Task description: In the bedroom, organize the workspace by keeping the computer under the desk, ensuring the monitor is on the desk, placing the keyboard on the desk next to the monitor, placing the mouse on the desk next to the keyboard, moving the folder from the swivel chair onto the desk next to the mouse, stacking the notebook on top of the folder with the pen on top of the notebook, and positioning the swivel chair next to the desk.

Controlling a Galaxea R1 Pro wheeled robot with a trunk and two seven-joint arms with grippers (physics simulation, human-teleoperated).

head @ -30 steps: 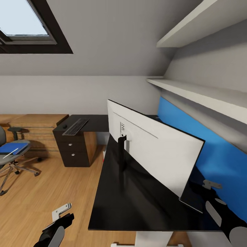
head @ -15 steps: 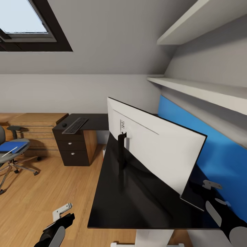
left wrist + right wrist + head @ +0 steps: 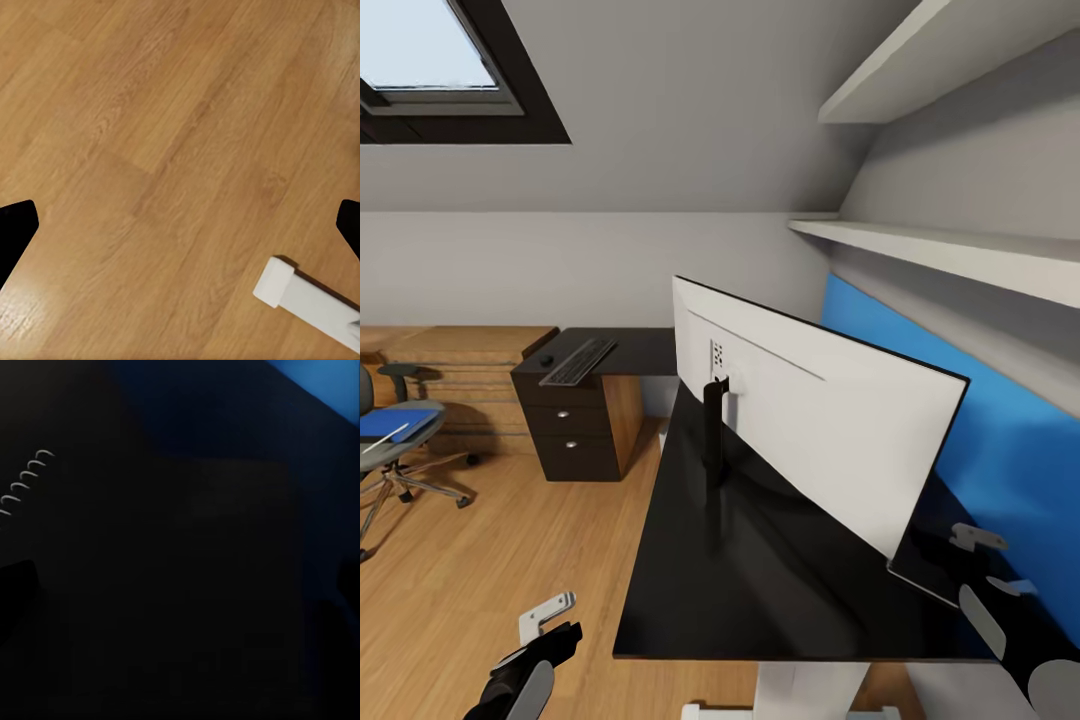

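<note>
desk top glossy black; floor smooth wood; monitor back matt white.

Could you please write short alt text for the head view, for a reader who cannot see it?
A wide monitor, its white back toward the camera, stands on a glossy black desk with a blue back panel. Farther along the desk lie a keyboard and mouse; at far left a swivel chair holds a blue folder.
</note>
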